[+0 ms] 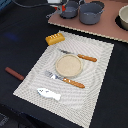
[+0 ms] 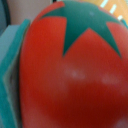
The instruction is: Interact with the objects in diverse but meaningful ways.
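Note:
A red tomato (image 2: 70, 75) with a green star-shaped top fills the wrist view, very close to the camera, with a teal edge (image 2: 12, 75) beside it. That edge is a finger of my gripper. In the exterior view only a small part of my gripper (image 1: 61, 6) shows at the top edge, by a blue-grey handled pot (image 1: 69, 9), with a spot of red at it. The yellow-orange bread loaf (image 1: 55, 38) lies at the placemat's far corner. The flat white fish (image 1: 49, 93) lies at its near edge. The brown sausage (image 1: 14, 74) is on the dark cloth at the exterior view's left.
A round tan plate (image 1: 68, 64) sits mid-placemat (image 1: 95, 85) between an orange-handled knife (image 1: 80, 56) and fork (image 1: 66, 79). A second, larger pot (image 1: 91, 12) and a white bowl (image 1: 123, 17) stand on the wooden board (image 1: 107, 27) at the back.

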